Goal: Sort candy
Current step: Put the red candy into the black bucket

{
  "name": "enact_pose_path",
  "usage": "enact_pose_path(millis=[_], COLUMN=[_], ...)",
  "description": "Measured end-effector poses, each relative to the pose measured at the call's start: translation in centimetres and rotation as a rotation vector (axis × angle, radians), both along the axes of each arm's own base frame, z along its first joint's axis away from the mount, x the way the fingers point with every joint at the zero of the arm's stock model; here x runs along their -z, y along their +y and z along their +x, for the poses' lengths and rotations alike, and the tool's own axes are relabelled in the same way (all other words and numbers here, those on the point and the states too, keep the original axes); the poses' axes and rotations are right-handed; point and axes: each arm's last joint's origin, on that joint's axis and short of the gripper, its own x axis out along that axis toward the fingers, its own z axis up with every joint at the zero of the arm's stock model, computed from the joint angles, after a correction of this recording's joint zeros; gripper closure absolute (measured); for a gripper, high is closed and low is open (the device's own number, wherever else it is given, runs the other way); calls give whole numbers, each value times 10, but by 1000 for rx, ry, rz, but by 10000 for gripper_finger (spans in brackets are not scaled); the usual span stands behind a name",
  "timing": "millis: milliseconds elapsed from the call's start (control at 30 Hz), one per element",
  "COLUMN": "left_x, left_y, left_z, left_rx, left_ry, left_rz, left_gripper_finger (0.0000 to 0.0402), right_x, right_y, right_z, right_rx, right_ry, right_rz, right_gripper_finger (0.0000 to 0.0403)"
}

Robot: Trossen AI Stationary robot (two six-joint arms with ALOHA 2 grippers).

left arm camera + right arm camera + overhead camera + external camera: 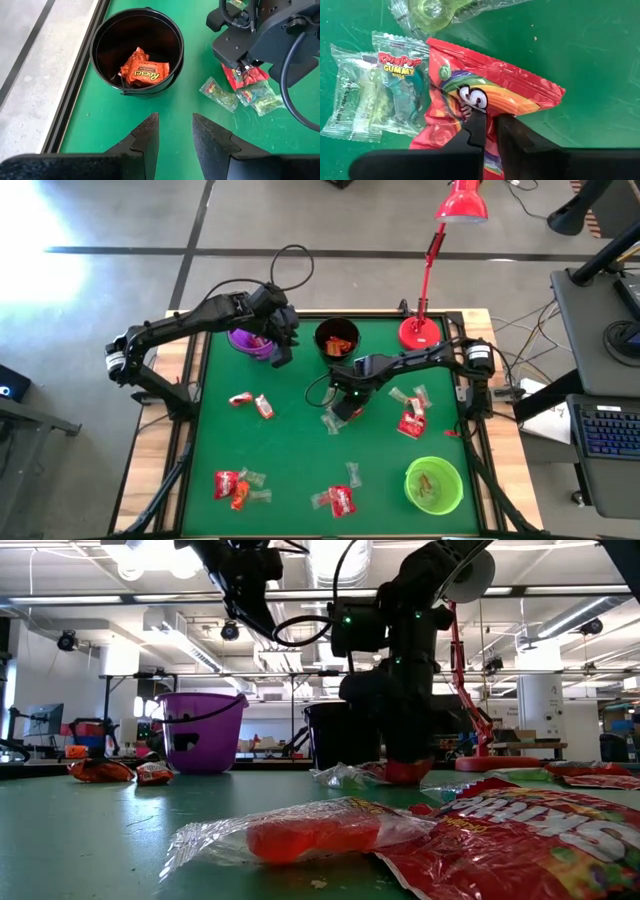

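While the right hand [487, 131] sits low at the centre of the green desk [300, 450], its fingers are pinched together on a red glossy candy packet with a rainbow swirl [485, 95]. Just beside that packet lie clear cellophane gummy sweets with greenish contents [375, 92]. Other red and clear wrapped sweets [240, 485] are scattered toward the near edge. An orange wrapped sweet [145, 72] lies inside the black round cup [102, 30]. The left hand [172, 137] hovers near the purple cup [250, 340], fingers apart, holding nothing.
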Motion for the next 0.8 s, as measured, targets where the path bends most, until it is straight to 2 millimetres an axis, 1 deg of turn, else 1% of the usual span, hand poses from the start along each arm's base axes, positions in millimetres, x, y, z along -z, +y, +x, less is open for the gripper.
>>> enact_pose_path(millis=[167, 267, 367, 500, 600, 733, 800], left_x=[1, 2, 2, 3, 2, 2, 1], left_y=[0, -1, -1, -1, -1, -1, -1], left_z=[-1, -2, -3, -3, -3, -2, -1], left_rx=[0, 0, 0, 0, 0, 1, 0], left_ry=[13, 24, 36, 39, 38, 27, 11], left_rz=[-6, -11, -16, -18, -18, -13, -15], left_gripper_finger=[303, 303, 303, 303, 303, 303, 303], right_x=[-22, -38, -62, -87, -111, -142, -157], right_y=[0, 0, 0, 0, -3, -5, -7], right_z=[-3, -10, -15, -24, -31, -37, -37], right_rx=[5, 19, 33, 55, 77, 118, 130], right_ry=[-57, -77, -138, -189, -258, -352, -413], right_rz=[-16, -42, -77, -140, -199, -315, -388], right_gripper_finger=[393, 394, 395, 395, 395, 395, 395])
